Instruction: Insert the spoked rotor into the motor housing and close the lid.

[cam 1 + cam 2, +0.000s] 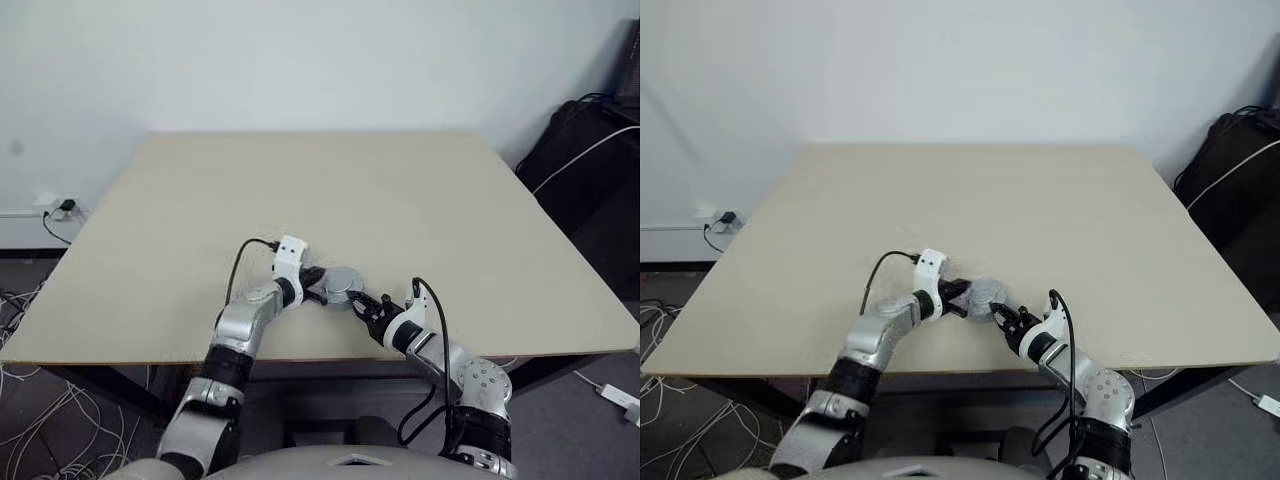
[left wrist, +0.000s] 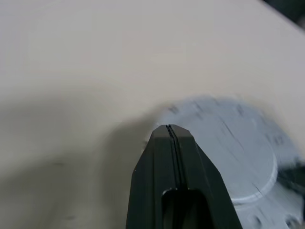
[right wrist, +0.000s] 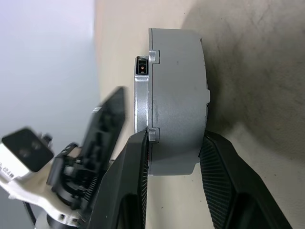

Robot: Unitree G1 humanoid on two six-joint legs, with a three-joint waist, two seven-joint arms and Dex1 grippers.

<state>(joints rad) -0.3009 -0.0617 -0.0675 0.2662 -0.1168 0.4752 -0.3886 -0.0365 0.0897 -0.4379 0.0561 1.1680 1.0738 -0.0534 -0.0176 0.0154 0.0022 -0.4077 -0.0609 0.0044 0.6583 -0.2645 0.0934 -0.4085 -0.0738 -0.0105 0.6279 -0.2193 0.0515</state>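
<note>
While the right gripper (image 3: 174, 157) clamps the grey motor housing (image 3: 174, 100) at lower centre of the table (image 1: 400, 190), the closed left gripper (image 2: 170, 131) moves beside it.

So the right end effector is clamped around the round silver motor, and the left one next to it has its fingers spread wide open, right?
Not quite. The left end effector has its fingers pressed shut, as the left wrist view shows. The right end effector does clamp the round silver motor.

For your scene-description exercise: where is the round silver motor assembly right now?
In the head views the motor assembly sits near the table's front edge, around the middle, between the left gripper and the right gripper, whose fingers straddle it.
</note>
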